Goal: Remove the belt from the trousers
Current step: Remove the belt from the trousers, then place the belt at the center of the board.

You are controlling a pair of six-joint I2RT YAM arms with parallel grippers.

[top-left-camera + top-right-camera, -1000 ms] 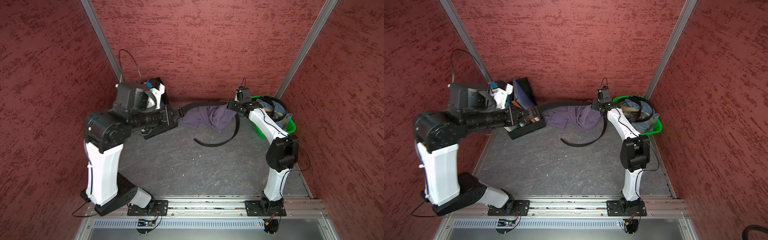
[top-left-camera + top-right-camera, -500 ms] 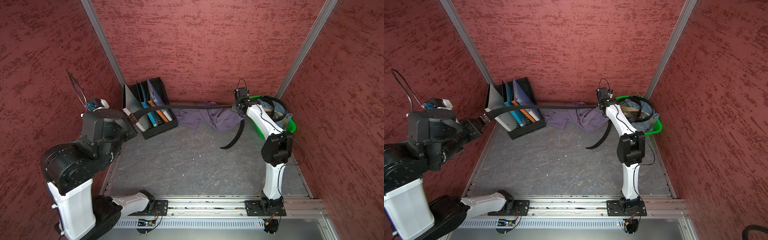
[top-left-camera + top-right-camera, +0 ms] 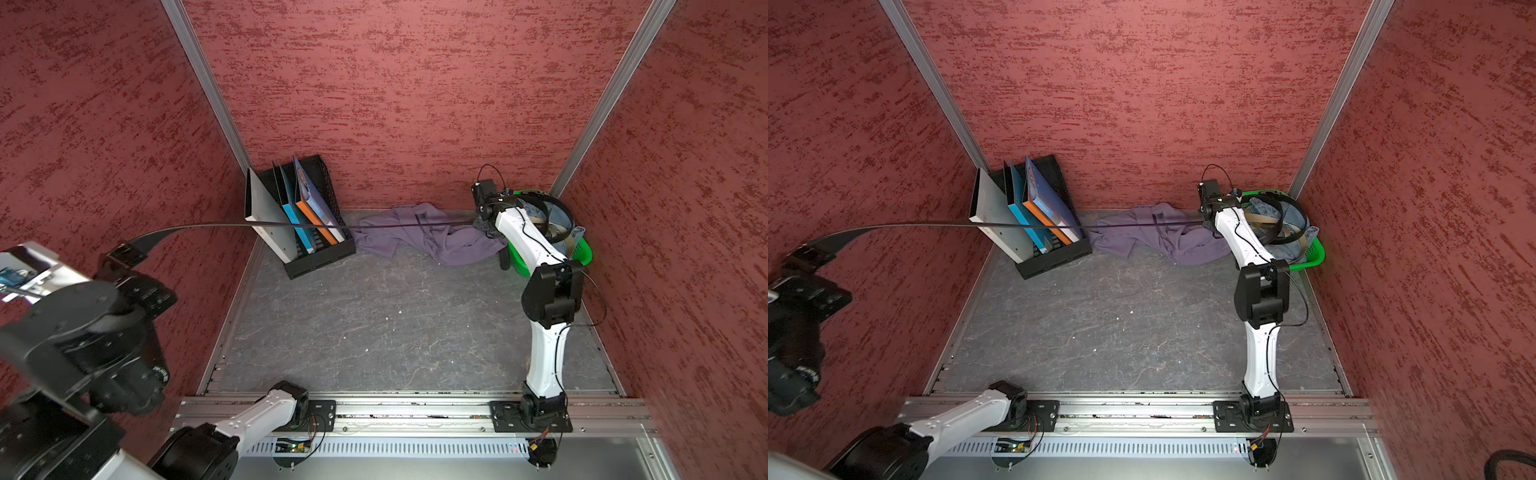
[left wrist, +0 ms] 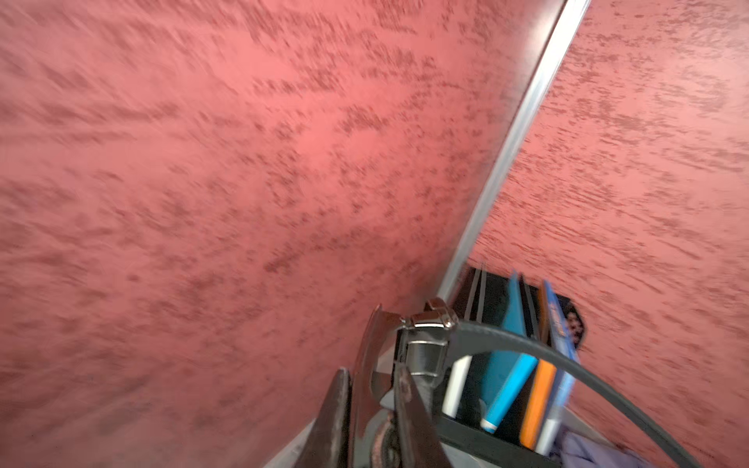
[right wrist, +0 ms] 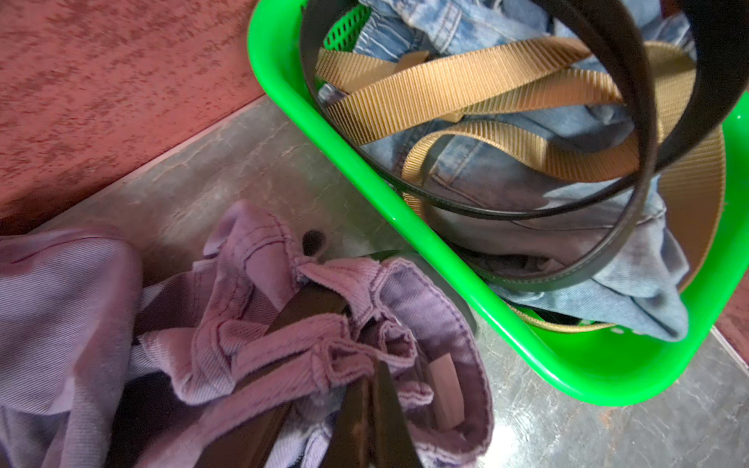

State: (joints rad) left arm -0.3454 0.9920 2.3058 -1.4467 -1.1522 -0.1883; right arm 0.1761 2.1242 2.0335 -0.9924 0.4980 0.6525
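L: my left gripper (image 4: 375,389) pinches the belt (image 3: 257,225) at its buckle, silver only in the left wrist view | R: my right gripper (image 5: 367,389) clamps the trousers (image 3: 419,237), far right | belt taut between | green basket (image 5: 405,227): denim (image 5: 486,170), tan belts (image 5: 446,81)

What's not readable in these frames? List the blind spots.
Long black strap belt beyond the right gripper: top right view, right arm covers it; right wrist view, folds of the purple-grey fabric trousers bury it.
Its tips: right wrist view, sunk in fabric; what they pinch is hidden.
Left arm: top views, cut by frame edge.
Red wall: left wrist view, motion-blurred.
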